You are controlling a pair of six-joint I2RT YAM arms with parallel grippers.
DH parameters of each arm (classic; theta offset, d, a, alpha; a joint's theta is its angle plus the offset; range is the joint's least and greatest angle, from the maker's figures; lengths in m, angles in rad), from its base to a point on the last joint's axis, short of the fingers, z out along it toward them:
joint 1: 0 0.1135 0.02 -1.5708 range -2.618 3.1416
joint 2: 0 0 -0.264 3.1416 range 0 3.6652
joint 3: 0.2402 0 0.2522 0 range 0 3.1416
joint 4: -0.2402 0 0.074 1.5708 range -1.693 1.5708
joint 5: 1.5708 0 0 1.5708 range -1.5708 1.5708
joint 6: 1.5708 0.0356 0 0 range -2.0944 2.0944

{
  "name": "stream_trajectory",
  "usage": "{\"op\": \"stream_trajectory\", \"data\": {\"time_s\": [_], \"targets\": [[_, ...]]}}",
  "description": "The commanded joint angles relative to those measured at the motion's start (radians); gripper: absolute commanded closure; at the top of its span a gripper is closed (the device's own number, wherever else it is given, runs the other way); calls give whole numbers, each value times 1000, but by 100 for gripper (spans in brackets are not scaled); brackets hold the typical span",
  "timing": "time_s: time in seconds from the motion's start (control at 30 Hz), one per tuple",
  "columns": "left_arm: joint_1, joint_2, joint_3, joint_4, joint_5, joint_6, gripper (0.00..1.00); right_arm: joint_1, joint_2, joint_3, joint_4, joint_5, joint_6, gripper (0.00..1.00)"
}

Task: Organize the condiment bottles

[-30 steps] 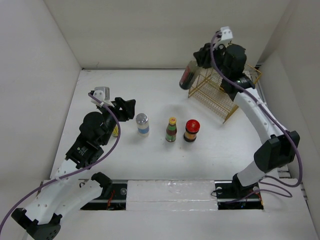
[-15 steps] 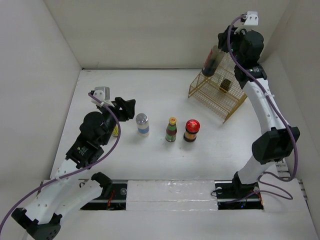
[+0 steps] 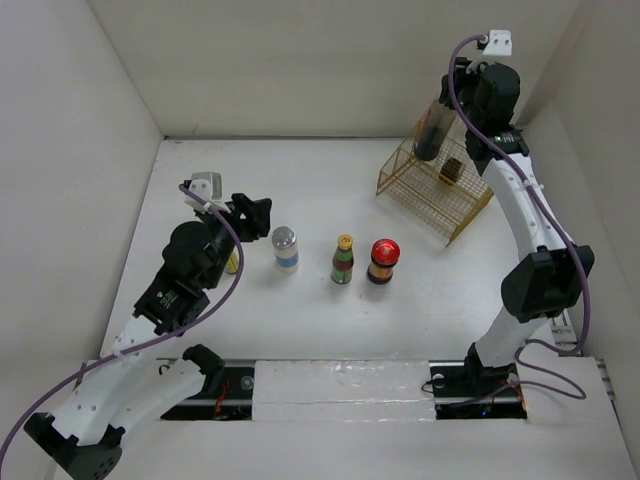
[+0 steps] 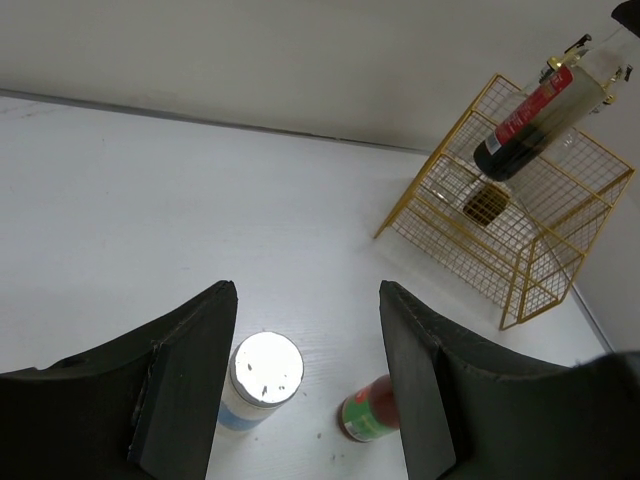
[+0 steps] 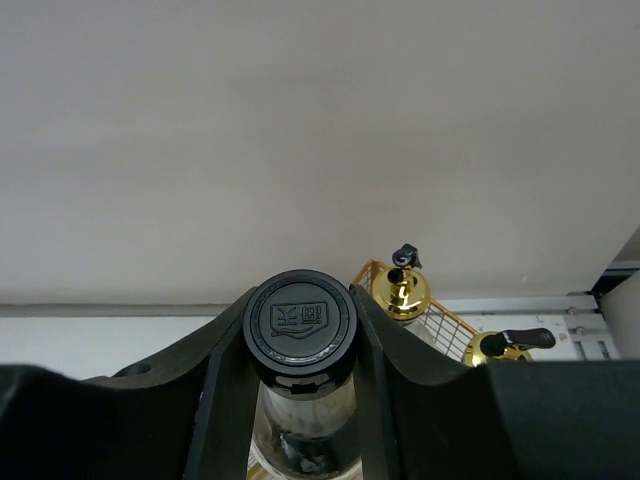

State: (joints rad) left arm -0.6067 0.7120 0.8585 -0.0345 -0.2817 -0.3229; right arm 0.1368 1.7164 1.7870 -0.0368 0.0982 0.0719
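My right gripper (image 3: 446, 102) is shut on the black cap (image 5: 300, 322) of a dark bottle (image 3: 431, 134) with a red label (image 4: 528, 117). It holds the bottle tilted in the air over the back left of the gold wire basket (image 3: 428, 186). Two gold-capped bottles (image 5: 403, 292) stand in the basket, and a small dark jar (image 3: 450, 170) sits inside the basket. My left gripper (image 3: 255, 215) is open and empty, above and behind a blue-labelled silver-lidded jar (image 3: 285, 248), which also shows in the left wrist view (image 4: 262, 378). A green yellow-capped bottle (image 3: 343, 259) and a red-lidded jar (image 3: 382, 261) stand in a row to its right.
White walls close in the table at the back and both sides. The basket (image 4: 520, 235) stands in the far right corner. A small yellowish item (image 3: 231, 263) shows partly behind my left arm. A black rail (image 3: 340, 385) runs along the near edge.
My right gripper has carried the dark bottle up and to the right, from the basket's left side to above its back part. The left arm has not moved.
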Motion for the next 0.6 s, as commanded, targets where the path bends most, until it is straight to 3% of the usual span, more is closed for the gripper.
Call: {"op": "stream_trajectory", "data": {"time_s": [0.0, 0.57], "targets": [[5, -2, 8, 39, -10, 4, 45, -6, -17, 55, 199, 60, -6, 99], [5, -2, 8, 39, -10, 4, 45, 32, 55, -110, 385, 199, -15, 99]]}}
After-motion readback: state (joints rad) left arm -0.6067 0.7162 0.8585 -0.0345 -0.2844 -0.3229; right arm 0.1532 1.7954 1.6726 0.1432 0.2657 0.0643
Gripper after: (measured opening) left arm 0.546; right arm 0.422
